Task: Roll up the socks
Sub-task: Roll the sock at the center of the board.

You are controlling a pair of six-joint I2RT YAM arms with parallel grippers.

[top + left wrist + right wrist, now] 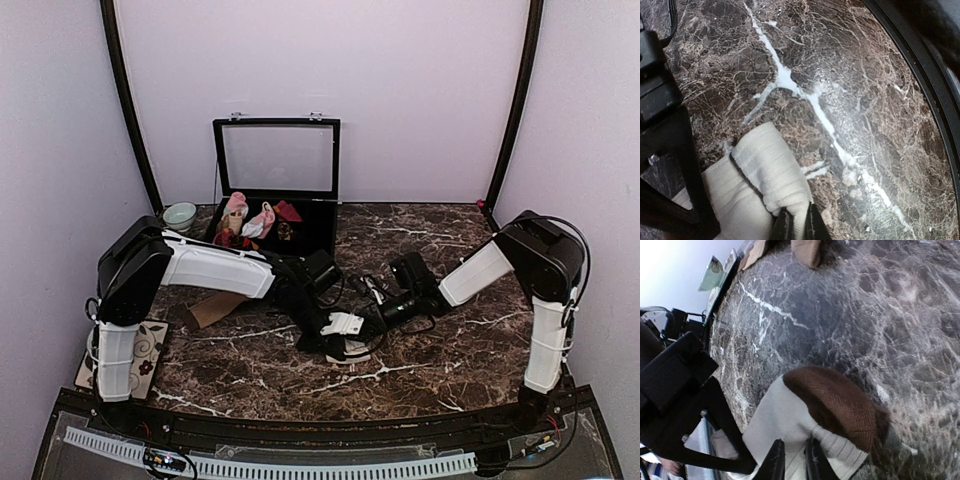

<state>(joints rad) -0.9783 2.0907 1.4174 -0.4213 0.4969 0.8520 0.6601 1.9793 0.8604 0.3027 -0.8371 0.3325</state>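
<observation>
two arms reach in to the middle of the marble table (pixel 470 350) in the top view. the left gripper (pixel 325 322) and right gripper (pixel 372 318) meet over the cream sock (pixel 345 324), which lies bunched near the table's centre with a dark patch at its far side. the tan sock (pixel 213 308) lies flat well to the left, partly under the left arm. at the back stands a black case (pixel 322 232) with its lid up, holding pink-and-white bundles (pixel 262 220) and a dark red bundle (pixel 288 211). a pale bowl (pixel 180 215) sits just left of the case, and a patterned mat (pixel 152 345) lies at the left edge.

in the left wrist view, the left gripper's jaws are drawn together at the bottom edge, clamped on a fold of the cream sock. the sock is rolled into a thick wad on the marble, and the other gripper's black body is beside it.

in the right wrist view, the right gripper's jaws stand slightly apart with ribbed cream fabric between them. whether they press it i cannot tell. the sock's brown patch (pixel 840 407) bulges just beyond the fingertips, and the tan sock lies at the top edge.
</observation>
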